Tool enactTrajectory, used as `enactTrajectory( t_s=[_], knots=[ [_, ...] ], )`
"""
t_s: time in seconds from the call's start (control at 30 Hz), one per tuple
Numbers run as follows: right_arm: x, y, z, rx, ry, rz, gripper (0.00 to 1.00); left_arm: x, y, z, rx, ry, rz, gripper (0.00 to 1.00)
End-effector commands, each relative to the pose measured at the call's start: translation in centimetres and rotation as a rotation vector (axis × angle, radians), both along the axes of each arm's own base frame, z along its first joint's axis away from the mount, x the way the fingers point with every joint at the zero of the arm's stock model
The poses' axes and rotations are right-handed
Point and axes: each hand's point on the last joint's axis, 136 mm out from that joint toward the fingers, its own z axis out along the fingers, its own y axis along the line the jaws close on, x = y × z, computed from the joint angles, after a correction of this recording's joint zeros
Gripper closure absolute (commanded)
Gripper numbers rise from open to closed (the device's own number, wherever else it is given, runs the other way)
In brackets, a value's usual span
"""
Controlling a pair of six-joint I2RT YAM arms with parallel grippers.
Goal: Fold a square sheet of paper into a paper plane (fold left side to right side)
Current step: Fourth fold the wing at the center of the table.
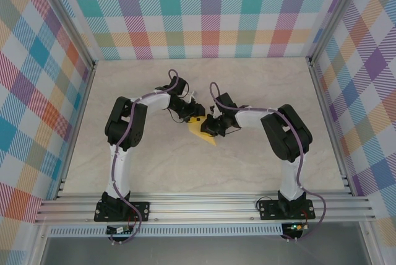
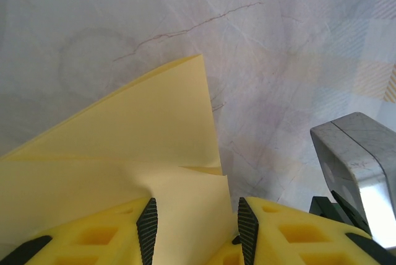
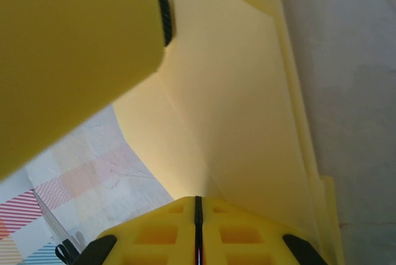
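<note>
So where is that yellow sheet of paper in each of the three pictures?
Top external: the folded yellow sheet of paper sits near the picture's centre.
Left wrist: lower left, reaching down between the left fingers.
Right wrist: centre, rising from the shut right fingers.
Shared landmark: the pale marbled tabletop around it.

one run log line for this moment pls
left gripper: open, fingers over the folded paper | right gripper: shut on yellow paper | paper: partly folded, mid table

Folded yellow sheet of paper (image 1: 200, 130) lies mid-table (image 1: 154, 172), layers overlapping.
</note>
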Motion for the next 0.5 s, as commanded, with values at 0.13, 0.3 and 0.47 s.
enactTrajectory(
  t_s=[0.13, 0.3, 0.47],
  knots=[
    [1.5, 0.9, 0.4, 0.030, -0.050, -0.030, 0.93, -0.9, 1.5, -3.7, 0.109, 0.041, 0.017, 0.59],
    [2.2, 0.6, -0.5, -0.008, -0.070, -0.049, 0.93, -0.9, 1.6, -3.8, 0.115, 0.043, 0.018, 0.59],
    [1.1, 0.0, -1.8, -0.060, 0.022, -0.038, 0.93, -0.9, 1.6, -3.8, 0.121, 0.043, 0.019, 0.59]
  ],
)
